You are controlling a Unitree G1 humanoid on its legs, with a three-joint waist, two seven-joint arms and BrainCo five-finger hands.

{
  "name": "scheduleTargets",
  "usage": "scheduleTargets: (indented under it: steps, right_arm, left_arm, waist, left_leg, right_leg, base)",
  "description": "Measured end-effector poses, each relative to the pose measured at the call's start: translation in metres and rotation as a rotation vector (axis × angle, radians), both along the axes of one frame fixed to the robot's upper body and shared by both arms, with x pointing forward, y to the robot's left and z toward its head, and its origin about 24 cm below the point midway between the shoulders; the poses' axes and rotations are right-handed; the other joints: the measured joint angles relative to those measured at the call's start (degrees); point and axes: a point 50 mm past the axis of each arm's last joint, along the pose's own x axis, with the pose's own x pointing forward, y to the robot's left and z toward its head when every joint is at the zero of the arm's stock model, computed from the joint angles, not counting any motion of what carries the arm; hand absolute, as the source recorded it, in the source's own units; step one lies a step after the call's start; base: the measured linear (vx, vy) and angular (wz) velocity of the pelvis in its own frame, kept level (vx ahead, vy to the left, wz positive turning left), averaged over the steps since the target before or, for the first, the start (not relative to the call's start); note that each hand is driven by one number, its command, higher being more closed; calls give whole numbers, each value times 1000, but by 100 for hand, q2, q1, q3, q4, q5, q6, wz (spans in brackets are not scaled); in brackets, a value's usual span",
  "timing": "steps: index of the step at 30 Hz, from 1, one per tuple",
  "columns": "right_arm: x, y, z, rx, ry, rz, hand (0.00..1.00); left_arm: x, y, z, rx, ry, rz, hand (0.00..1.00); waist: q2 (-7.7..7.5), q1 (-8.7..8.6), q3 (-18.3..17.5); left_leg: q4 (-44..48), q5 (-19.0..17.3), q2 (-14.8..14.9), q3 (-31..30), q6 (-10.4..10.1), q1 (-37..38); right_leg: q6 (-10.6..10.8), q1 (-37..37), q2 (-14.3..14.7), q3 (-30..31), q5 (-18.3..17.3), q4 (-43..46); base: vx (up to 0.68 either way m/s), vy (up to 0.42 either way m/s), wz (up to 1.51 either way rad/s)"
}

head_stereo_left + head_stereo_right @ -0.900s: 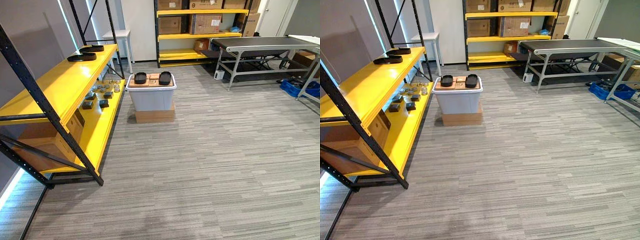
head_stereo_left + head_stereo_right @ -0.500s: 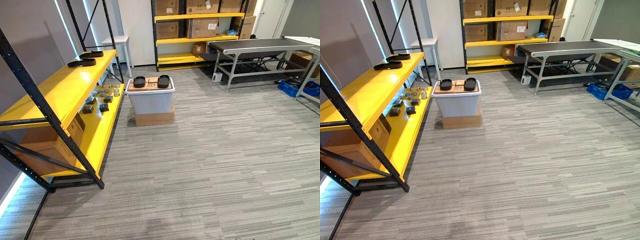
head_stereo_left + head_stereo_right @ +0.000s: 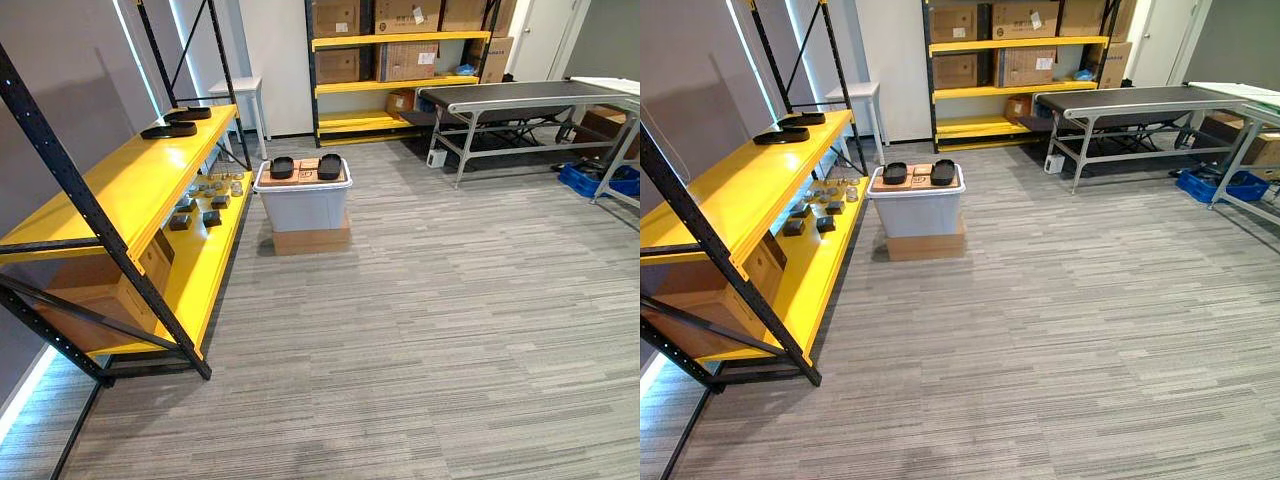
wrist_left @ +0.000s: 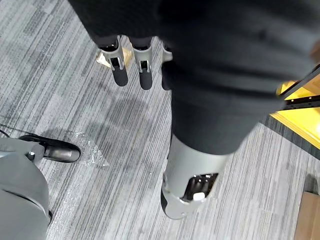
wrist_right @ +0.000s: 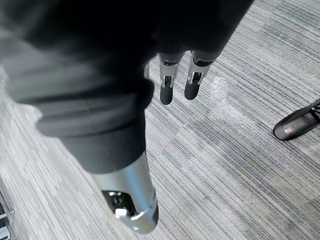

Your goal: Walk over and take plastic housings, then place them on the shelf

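1. The left hand [image 4: 120,75] hangs above the grey carpet [image 4: 100,130]. Its fingers are straight and lie close together. It holds nothing and touches nothing.
2. The right hand [image 5: 166,89] hangs the same way over the carpet, with straight fingers side by side and nothing in its grasp.
3. A black plastic housing [image 3: 282,167] and a second housing [image 3: 329,166] lie side by side, apart, on cardboard boxes at the top of a grey bin [image 3: 303,205]. The bin stands on a cardboard box [image 3: 312,240], just beside the yellow shelf [image 3: 120,185].
4. On the top level of that shelf, at its far end, lie a near shelf housing [image 3: 168,130] and a far shelf housing [image 3: 188,113], both flat and black.
5. Small dark parts [image 3: 200,205] are scattered on the shelf's lower level.
6. Against the back wall stands a rack of cartons [image 3: 400,45], with a conveyor table [image 3: 510,95] to its right.
7. Since the earlier frames the whole head view has shifted slightly, so the camera has moved. The bin and all four housings lie where they did.
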Motion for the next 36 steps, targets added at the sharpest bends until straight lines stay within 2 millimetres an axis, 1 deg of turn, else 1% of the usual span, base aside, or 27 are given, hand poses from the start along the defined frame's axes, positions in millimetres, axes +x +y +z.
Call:
scheduleTargets:
  steps: [2,9,14,17,18,19,20,21,22,23,24,25,26,27,28,29,30,31,32,33,34,35,36]
  right_arm:
    - [-1,0,-1,13,1,-31,0]
    - [5,3,0,11,-4,-12,0]
    - [5,16,-5,36,12,21,0]
    - [10,25,-7,41,17,73,0]
    - [11,26,-7,41,18,85,0]
    - [12,26,-6,41,14,89,0]
    - [11,26,-7,40,16,88,0]
    - [8,26,-7,42,22,86,0]
    - [8,28,-8,45,22,91,0]
    - [7,30,-8,49,22,98,0]
    - [7,33,-9,59,29,105,0]
    - [7,36,-10,67,32,109,0]
    - [7,39,-11,72,33,114,0]
    - [8,41,-11,74,34,121,0]
    - [9,45,-12,81,33,130,0]
    - [8,46,-13,86,33,129,0]
    - [6,48,-14,93,40,127,0]
    - [2,48,-15,95,49,125,0]
    - [-9,49,-18,100,75,116,0]
    - [-14,48,-19,100,84,109,0]
    - [-13,47,-19,103,78,86,0]
    - [-13,47,-19,101,76,85,0]
    - [-14,47,-18,99,77,91,0]
  left_arm:
    - [0,0,0,0,-1,0,0]
    - [-1,-3,-1,-4,7,4,0]
    - [-4,-13,-5,-34,16,19,0]
    - [3,-19,-5,-51,-3,15,0]
    - [7,-22,-5,-57,-9,-2,0]
    - [11,-25,-5,-64,-15,-21,0]
    - [13,-27,-5,-66,-17,-37,0]
    - [17,-30,-4,-67,-30,-59,0]
    - [18,-31,-4,-69,-30,-76,0]
    - [20,-30,-3,-65,-32,-82,0]
    - [23,-28,-2,-54,-34,-109,0]
    - [27,-25,-1,-43,-37,-126,0]
    - [28,-22,0,-29,-36,-140,0]
    - [32,-21,1,-22,-41,-150,0]
    - [49,-17,6,1,-74,-178,0]
    - [56,-15,9,16,-86,-197,0]
    - [68,-13,13,35,-107,-225,0]
    - [69,-13,13,38,-110,-227,0]
    - [69,-13,14,40,-116,-230,0]
    - [69,-15,13,35,-117,-230,0]
    - [68,-19,12,20,-119,-209,0]
    - [67,-21,11,8,-119,-182,0]
    - [61,-25,8,-19,-120,-123,0]
  waist:
    - [-5,3,-8]
    - [-24,9,3]
    - [-67,26,24]
    - [-99,72,52]
    - [-107,111,65]
    - [-99,141,152]
    - [-97,149,196]
    - [-78,137,264]
    - [-74,133,342]
    - [-61,89,382]
    - [-103,14,489]
    - [-116,7,632]
    - [-90,-33,658]
    - [-95,-60,692]
    - [-95,-107,815]
    - [-105,-139,855]
    - [-146,-216,869]
    - [-140,-283,844]
    - [-173,-382,747]
    - [-135,-373,694]
    - [-72,-320,664]
    - [-65,-321,673]
    - [-17,-320,736]
  left_leg:
    - [-9,-4,0,-6,-7,4]
    - [-9,-7,0,-1,-22,-21]
    - [-10,-11,1,21,-32,-150]
    - [265,-143,-10,13,-60,-471]
    - [468,-259,-22,9,19,-644]
    - [702,-452,-57,-7,51,-731]
    - [816,-549,-61,-24,58,-744]
    - [961,-721,-76,-62,181,-731]
    - [975,-821,-85,-127,255,-659]
    - [961,-842,-110,-183,287,-610]
    - [885,-860,-129,-250,355,-431]
    - [760,-895,-114,-289,405,-204]
    - [730,-994,-67,-328,425,-106]
    - [732,-1047,-23,-369,451,-47]
    - [712,-1207,106,-484,385,136]
    - [682,-1264,148,-540,356,220]
    - [585,-1365,242,-649,245,401]
    - [491,-1471,369,-702,139,623]
    - [707,-1578,439,-811,-47,738]
    - [999,-1609,501,-809,-137,663]
    - [2028,-1481,615,-730,-422,297]
    - [2803,-1270,647,-679,-689,20]
    - [4537,-369,756,-669,-1113,-607]
  right_leg:
    - [1,1,-1,-24,0,0]
    - [2,-31,-3,-23,0,-4]
    - [-2,-156,9,-5,5,-97]
    - [-2,-347,-13,32,5,-75]
    - [8,-428,-31,36,-6,-34]
    - [219,-525,-80,5,-232,251]
    - [318,-636,-121,-19,-448,579]
    - [600,-944,-263,-53,-837,1514]
    - [630,-1559,-427,-159,-962,2885]
    - [595,-1873,-554,-297,-991,3497]
    - [564,-2135,-699,-443,-1058,4087]
    - [555,-2376,-794,-645,-1061,4181]
    - [528,-2641,-810,-840,-1044,3882]
    - [498,-2740,-791,-961,-1023,3623]
    - [327,-2930,-661,-1167,-853,2824]
    - [269,-2992,-609,-1230,-746,2476]
    - [145,-3120,-504,-1285,-486,1956]
    - [-38,-3181,-372,-1274,-333,1842]
    - [-514,-3176,-293,-1156,234,2072]
    - [-665,-3176,-262,-1152,334,2217]
    - [-695,-3014,-130,-1148,21,2296]
    - [-711,-2829,-66,-1138,-71,2192]
    - [-710,-2163,113,-1124,-145,1712]
  base:
    - [-4,-33,3]
    - [-23,-22,-1]
    - [-34,-37,-3]
    - [8,-12,0]
    - [48,20,1]
    - [71,42,3]
    - [65,58,12]
    - [67,93,10]
    - [65,97,18]
    - [75,94,25]
    - [144,77,29]
    - [216,68,22]
    - [318,40,13]
    - [409,-14,30]
    - [416,-48,39]
    - [496,-99,57]
    - [592,-178,54]
    - [825,-259,75]
    - [780,-262,56]
    - [863,-255,28]
    - [702,-207,-8]
    - [856,-243,-10]
    - [815,-243,-1]
